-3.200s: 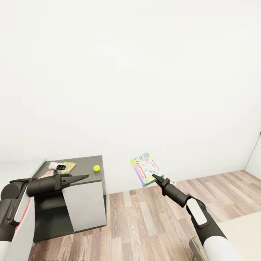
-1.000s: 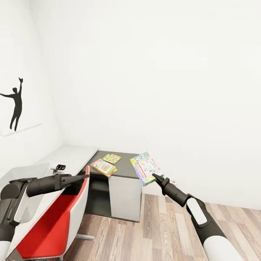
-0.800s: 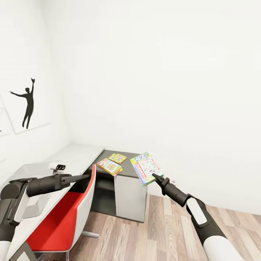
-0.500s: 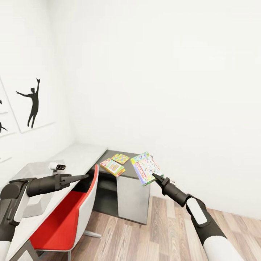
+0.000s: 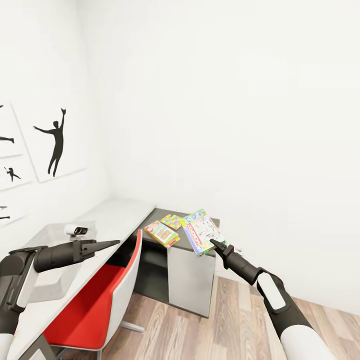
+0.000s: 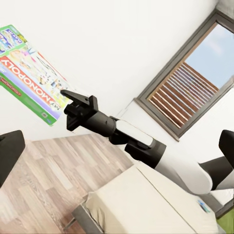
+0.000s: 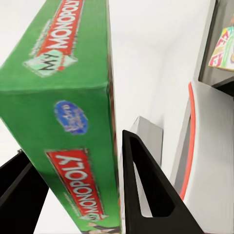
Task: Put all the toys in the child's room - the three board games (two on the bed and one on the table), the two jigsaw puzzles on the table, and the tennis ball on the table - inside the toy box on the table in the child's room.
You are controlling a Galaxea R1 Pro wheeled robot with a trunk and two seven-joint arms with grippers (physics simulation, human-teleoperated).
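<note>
While the right gripper (image 5: 213,243) clamps the multicolour board game (image 5: 202,231) aloft, the left gripper (image 5: 112,243) stands open, holding nothing.
Jigsaw puzzle (image 5: 171,221) and another board game (image 5: 162,234) lie on the table (image 5: 120,215).

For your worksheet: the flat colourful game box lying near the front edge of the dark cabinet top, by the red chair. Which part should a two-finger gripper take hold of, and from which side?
Probably the game box by its thin edge at the corner nearest the cabinet front, approached from the open floor side. It lies flat and looks wider than the fingers' opening, so only its thickness fits between them. The right gripper holds the Monopoly box by an edge this way.
</note>
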